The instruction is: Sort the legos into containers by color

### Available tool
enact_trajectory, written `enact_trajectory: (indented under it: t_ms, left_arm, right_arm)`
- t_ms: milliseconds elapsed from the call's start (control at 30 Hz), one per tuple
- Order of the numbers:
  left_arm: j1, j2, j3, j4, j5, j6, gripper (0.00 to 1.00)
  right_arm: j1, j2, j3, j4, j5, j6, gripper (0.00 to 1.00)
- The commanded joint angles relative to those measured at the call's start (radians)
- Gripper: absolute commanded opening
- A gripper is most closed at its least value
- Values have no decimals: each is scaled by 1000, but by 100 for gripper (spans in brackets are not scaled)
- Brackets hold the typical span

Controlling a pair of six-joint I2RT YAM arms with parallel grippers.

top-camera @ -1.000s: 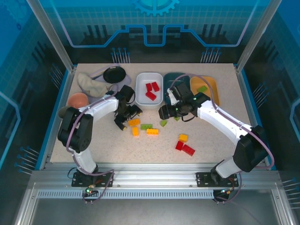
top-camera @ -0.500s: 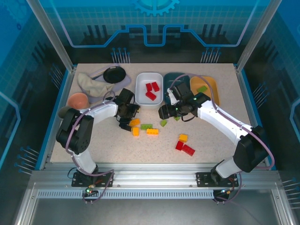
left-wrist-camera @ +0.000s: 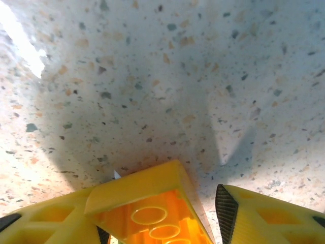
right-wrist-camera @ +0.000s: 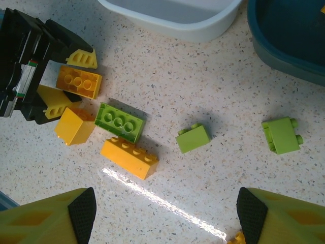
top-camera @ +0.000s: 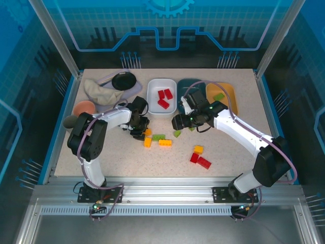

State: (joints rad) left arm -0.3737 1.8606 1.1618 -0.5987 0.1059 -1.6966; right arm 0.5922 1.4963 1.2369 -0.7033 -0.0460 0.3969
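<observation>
My left gripper point(top-camera: 140, 130) is low on the table, open, its fingers either side of a yellow-orange lego point(left-wrist-camera: 152, 208) that lies hollow side up; the right pad point(left-wrist-camera: 226, 213) stands clear of it. The right wrist view shows that lego point(right-wrist-camera: 78, 81) between the yellow fingers. Close by lie two more yellow-orange legos point(right-wrist-camera: 73, 126) point(right-wrist-camera: 128, 157) and a green one point(right-wrist-camera: 120, 122). Two small green legos point(right-wrist-camera: 193, 138) point(right-wrist-camera: 281, 134) lie under my open, empty right gripper point(right-wrist-camera: 166, 218) point(top-camera: 177, 122). The white tray point(top-camera: 151, 99) holds red legos point(top-camera: 163, 97). The orange tray point(top-camera: 229, 90) holds a green lego point(top-camera: 219, 96). The teal tray point(top-camera: 187, 85) is partly hidden.
A yellow lego point(top-camera: 198, 149) and two red ones point(top-camera: 194, 157) point(top-camera: 204, 162) lie toward the front right. At the back left are a pink bowl point(top-camera: 84, 108), a grey mug point(top-camera: 68, 121), a crumpled cloth point(top-camera: 99, 91) and a black round lid point(top-camera: 124, 80).
My left gripper has turned and moved down onto the yellow-orange lego, which now sits between its fingers. The right arm has stayed still.
</observation>
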Motion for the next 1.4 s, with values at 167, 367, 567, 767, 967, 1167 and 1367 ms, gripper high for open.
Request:
enact_trajectory:
  t_ms: [167,367,567,767,967,1167,1367]
  left_arm:
    - [13,57,37,-77,-36,-5,48]
    - [15,-15,37,-71,-104,56,26]
    - [0,-103,140,-151,-156,227,25]
    - [-70,-34,415,-206,-167,484,24]
    - [-168,224,852,-270,-139,694,24]
    - [-221,528,1299,-353,-169,840,24]
    - [-227,636,1363,-227,-201,903,24]
  right_arm:
    - [34,-40,-8,77,-119,4,76]
    - [7,-100,-79,269,-328,54,75]
    - [-72,-173,-94,288,-292,98,75]
    - [-203,-205,-49,166,-107,121,74]
    - [-314,-171,9,79,-9,151,74]
    - [-374,-164,41,54,-8,148,74]
    - [-414,-192,14,49,-36,143,74]
